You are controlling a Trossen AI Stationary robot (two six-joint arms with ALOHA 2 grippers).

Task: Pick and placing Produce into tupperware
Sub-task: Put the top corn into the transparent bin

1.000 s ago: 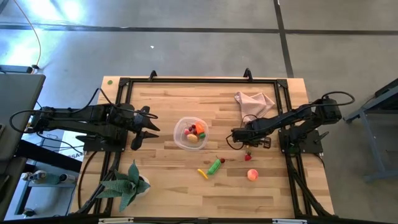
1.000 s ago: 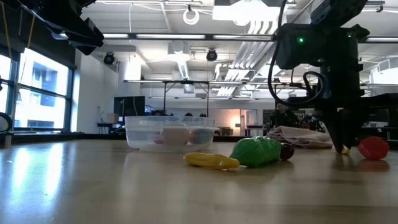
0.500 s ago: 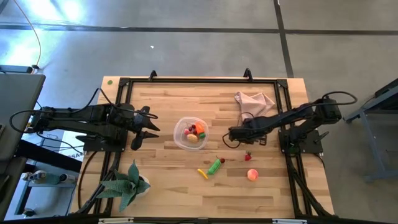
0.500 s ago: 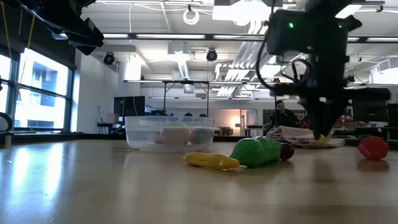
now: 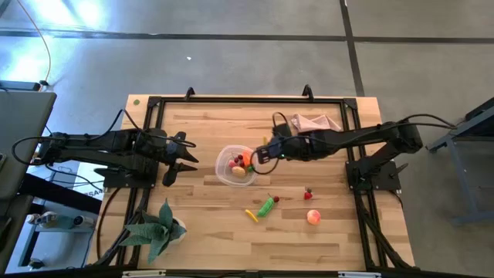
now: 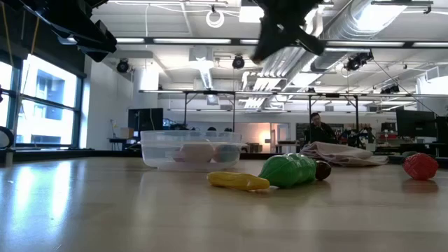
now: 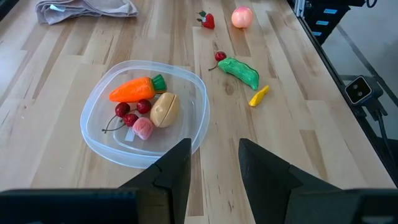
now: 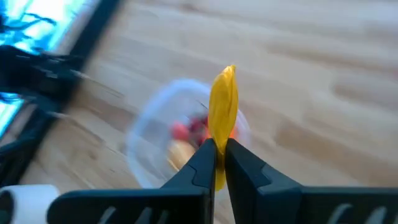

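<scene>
Pinching thin yellow piece (image 8: 224,102), right tool (image 8: 216,149), clear round tupperware (image 7: 186,81)

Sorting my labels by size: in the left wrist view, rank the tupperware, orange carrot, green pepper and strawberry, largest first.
1. tupperware
2. orange carrot and green pepper: look alike in length, unranked
3. strawberry, though it lies farthest from the camera

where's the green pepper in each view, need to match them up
High view: the small green toy pepper lies on the wood, below and right of the round clear plastic tub.
Low view: at centre, right of the tub, beside a yellow piece.
Left wrist view: upper right of centre, right of the tub.
Right wrist view: not in it.
Shared landmark: the tub.
</scene>
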